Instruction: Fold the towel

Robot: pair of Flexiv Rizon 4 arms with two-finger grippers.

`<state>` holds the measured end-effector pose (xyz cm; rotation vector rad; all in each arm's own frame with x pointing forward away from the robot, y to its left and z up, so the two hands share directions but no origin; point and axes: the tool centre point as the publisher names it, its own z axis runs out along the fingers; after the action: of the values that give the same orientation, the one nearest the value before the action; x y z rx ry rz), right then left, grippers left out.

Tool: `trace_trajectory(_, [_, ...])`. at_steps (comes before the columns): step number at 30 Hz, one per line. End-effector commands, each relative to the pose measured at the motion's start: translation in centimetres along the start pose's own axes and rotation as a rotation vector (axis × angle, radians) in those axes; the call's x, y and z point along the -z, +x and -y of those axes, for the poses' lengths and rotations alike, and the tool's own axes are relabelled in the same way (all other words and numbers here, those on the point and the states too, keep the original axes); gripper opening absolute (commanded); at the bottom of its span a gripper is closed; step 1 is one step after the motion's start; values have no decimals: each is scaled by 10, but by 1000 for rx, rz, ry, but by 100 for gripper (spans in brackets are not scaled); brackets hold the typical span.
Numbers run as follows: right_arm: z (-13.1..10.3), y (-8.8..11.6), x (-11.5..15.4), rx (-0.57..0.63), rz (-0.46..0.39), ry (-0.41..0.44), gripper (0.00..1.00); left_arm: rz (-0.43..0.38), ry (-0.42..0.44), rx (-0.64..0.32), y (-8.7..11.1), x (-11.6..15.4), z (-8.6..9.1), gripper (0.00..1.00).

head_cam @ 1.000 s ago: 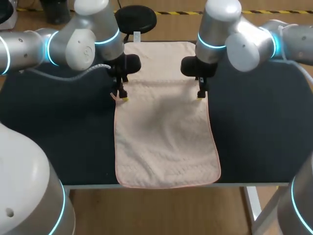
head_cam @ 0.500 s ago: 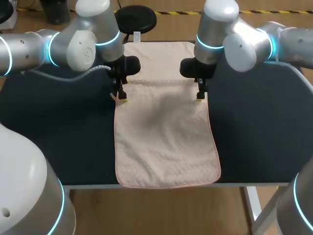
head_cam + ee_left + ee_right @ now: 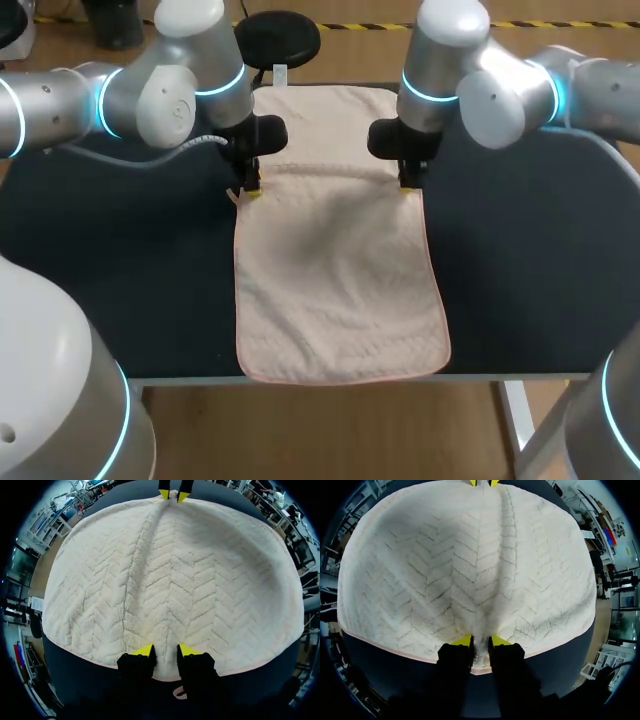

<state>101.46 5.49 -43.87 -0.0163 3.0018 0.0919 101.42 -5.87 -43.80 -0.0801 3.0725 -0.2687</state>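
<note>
On the dark counter (image 3: 120,280), the towel (image 3: 340,290) lies spread flat. The left end effector (image 3: 250,190) is closing on the towel's left edge and the right end effector (image 3: 409,185) on its right edge, with a pinched ridge between them. Step: looks like the grasp for the first fold. Next move probably needs an even lift, with both sides carried level over the towel.

Fluffy chevron-textured cloth towel (image 3: 340,280), matt dark table (image 3: 120,270)

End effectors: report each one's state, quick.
Left end effector: closing on the towel, at its edge.
Right end effector: closing on the towel, at the opposite edge.
</note>
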Motion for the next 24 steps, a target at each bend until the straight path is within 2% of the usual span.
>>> trace_trajectory(1, [4,4,4,0,2,-6,0,0,4,3,-1,-2,-1,0])
trace_trajectory(9, [13,2,20,-12,26,-9,0,25,25,25,-2,15,0,0])
trace_trajectory(14, [13,-6,36,-9,58,-31,0,68,61,54,-5,38,3,0])
trace_trajectory(18, [8,-19,58,16,93,-36,0,110,89,76,-10,62,6,0])
trace_trajectory(24, [2,-39,109,65,155,-43,0,253,123,105,-28,124,10,0])
